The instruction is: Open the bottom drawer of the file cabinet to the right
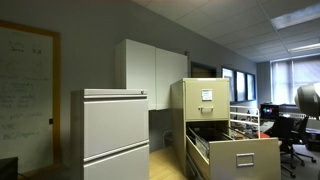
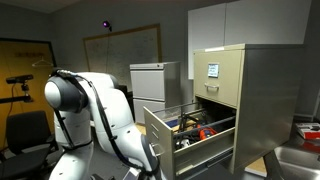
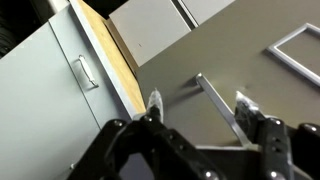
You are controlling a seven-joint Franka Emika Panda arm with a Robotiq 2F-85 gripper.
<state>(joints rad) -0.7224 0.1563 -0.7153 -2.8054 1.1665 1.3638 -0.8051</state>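
Since the bottom drawer [image 1: 243, 158] is only partly pulled out of the file cabinet [image 1: 205, 95] toward 5 o'clock, opening is judged unfinished; the gripper [image 3: 198, 103] is spread open.

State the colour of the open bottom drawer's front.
Beige. The bottom drawer front shows best in an exterior view.

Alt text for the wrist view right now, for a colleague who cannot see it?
The black Robotiq gripper, jaws open, faces the grey-beige metal drawer front, its slim bar handle between the fingers. A rectangular label holder sits at upper right; a pale grey cabinet face fills the left.
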